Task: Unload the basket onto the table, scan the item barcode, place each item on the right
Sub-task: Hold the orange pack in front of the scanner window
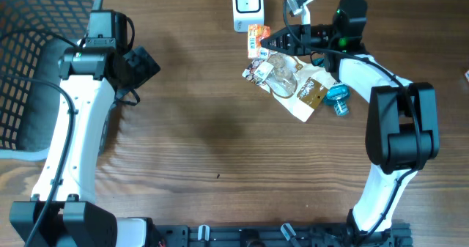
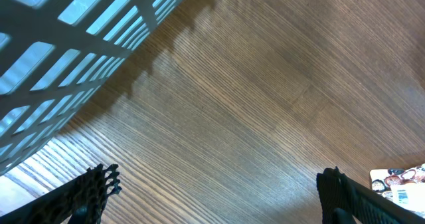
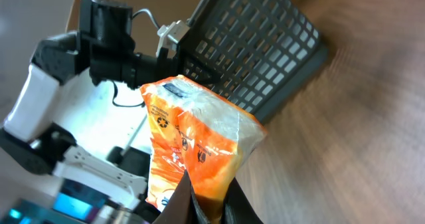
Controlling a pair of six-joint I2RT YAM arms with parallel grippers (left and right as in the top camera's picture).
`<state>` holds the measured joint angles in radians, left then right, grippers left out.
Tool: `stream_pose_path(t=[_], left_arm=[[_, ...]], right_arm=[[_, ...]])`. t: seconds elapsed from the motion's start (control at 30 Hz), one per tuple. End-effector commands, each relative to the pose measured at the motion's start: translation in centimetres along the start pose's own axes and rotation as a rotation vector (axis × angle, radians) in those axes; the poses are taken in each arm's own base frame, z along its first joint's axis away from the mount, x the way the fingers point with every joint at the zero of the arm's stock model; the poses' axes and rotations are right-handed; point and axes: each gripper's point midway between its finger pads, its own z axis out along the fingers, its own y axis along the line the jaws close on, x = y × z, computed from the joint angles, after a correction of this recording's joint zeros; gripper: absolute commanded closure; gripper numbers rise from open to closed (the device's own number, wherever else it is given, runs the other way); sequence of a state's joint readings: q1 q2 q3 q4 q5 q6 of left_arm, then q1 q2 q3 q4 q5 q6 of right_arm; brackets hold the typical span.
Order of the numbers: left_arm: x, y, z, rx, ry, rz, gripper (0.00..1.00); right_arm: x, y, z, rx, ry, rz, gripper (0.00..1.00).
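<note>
Black right gripper point(image 3: 202, 201) clamped on lower edge of orange snack packet point(image 3: 192, 144), crinkled, white-patched, recycling mark printed, held just beside white scanner point(image 1: 248, 6). Close by, heap of snack bags point(image 1: 289, 77) and blue bottle point(image 1: 338, 99). Farther off, left gripper point(image 1: 145, 62) spread wide, empty, beside black mesh basket point(image 1: 22, 78).

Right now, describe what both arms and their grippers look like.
Both arms have white, rounded link shells joined by black, blocky joint housings. A thin black cable runs along the left arm. The right arm shows a green light near its wrist. The left gripper and right gripper are black. The left fingers have a ridged, mesh-like surface.
</note>
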<state>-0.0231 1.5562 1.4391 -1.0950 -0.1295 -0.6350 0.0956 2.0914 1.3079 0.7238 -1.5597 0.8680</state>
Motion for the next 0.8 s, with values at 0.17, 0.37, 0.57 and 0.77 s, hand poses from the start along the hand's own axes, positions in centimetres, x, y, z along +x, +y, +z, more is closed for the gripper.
stream_pose_path(t=[0.17,0.37,0.57,0.77], left_arm=[[-0.2,0.2,0.1,-0.001,0.0,-0.022,0.0],[-0.2,0.2,0.1,-0.001,0.0,-0.022,0.0],[-0.2,0.2,0.1,-0.001,0.0,-0.022,0.0],[-0.2,0.2,0.1,-0.001,0.0,-0.022,0.0]], right_arm=[[0.6,0.8,0.0,-0.041,0.048,-0.056,0.95],[-3.1,-2.3,-0.3,0.125,-0.173,0.114,0.95],[-0.6,-11.0,-2.7,0.518,-0.27,0.254,0.95],[5.2,-15.9,-9.8,1.166,0.045,0.235,0.95]])
